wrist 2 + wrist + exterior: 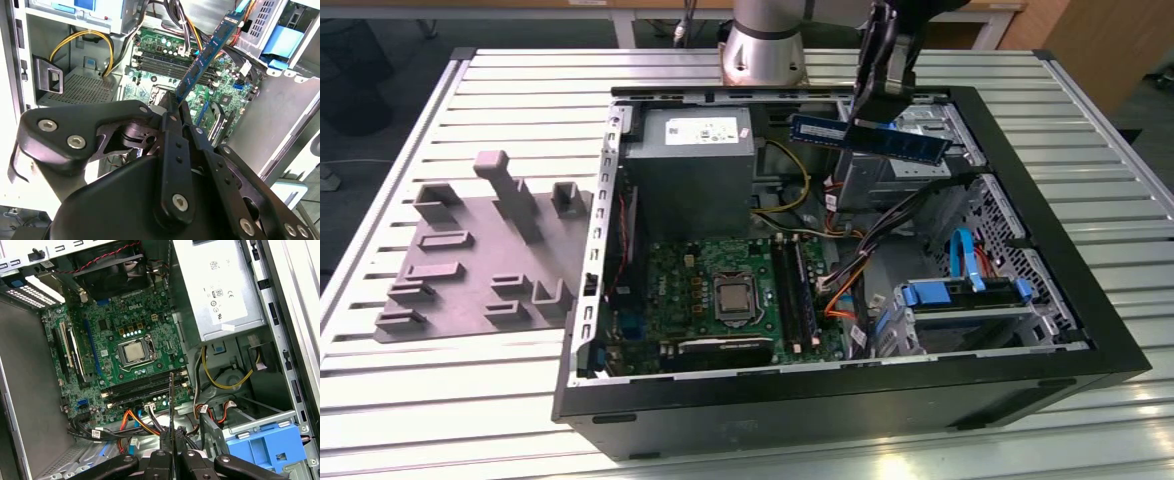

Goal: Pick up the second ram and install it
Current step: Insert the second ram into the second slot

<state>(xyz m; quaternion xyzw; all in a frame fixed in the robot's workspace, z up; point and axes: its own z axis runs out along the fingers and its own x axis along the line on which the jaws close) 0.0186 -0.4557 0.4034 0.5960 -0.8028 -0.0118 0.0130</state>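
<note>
While clenched edge-on in the black pincer [881,112], the thin, stiff, dark blue circuit-board ram stick [870,138] hangs above the open black computer case [1107,345], likely fragile

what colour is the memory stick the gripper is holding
Blue, with a row of dark chips. The memory stick shows best in the exterior view, clamped in the gripper above the open case.
</note>
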